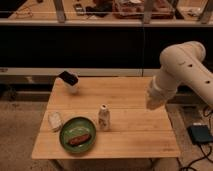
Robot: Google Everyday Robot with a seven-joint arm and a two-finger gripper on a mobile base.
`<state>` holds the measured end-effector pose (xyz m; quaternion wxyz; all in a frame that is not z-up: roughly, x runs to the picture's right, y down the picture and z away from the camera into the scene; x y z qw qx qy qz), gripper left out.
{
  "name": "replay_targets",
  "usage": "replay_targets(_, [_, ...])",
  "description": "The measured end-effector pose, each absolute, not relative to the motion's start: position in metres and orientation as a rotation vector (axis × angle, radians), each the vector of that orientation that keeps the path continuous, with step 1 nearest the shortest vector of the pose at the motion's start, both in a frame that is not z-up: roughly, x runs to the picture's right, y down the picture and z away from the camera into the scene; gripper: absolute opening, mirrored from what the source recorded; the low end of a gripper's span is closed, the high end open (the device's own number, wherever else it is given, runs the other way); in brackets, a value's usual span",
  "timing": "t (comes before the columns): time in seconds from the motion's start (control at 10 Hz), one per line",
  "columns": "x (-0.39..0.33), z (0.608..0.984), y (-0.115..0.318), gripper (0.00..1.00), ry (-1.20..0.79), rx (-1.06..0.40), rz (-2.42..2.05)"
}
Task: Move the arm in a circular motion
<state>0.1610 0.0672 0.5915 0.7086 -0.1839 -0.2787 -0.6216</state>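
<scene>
The arm enters from the right edge of the frame, a thick cream-white tube with small dark dots, bending at a rounded elbow in the upper right and running down and to the left. Its lower end, the tool, hangs at the right-centre of the frame, over the right-hand part of the desk, close to that edge. Whether the tool is apart or together cannot be told, as its end shows only as a pale rounded stub.

The desk is a light wooden top filling the lower middle of the frame. On it, in the lower left, lies a green plate with a brown sausage-like piece of food on it. Just left of the plate sits a small white packet. Just right of the plate stands a small white bottle, upright, near the centre of the desk. At the far left corner of the desk, in the left-centre of the frame, is a white cup with a dark object resting tilted on top of it. All of these are well apart from the tool.

On the floor in the lower right of the frame lies a dark blue-grey box with cables running from it
</scene>
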Motion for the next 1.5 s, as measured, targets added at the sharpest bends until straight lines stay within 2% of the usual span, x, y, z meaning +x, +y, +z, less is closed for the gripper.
replay_targets(0.3, [0.048,0.552,0.064,0.0,-0.844,-0.22,-1.509])
replay_targets(0.7, [-0.039,0.566,0.042,0.0,-0.947,-0.082,-1.612])
replay_targets(1.1, [-0.102,0.617,0.022,0.0,-0.915,-0.044,-1.695])
replay_targets(1.5, [-0.12,0.724,0.004,0.0,-0.741,-0.118,-1.707])
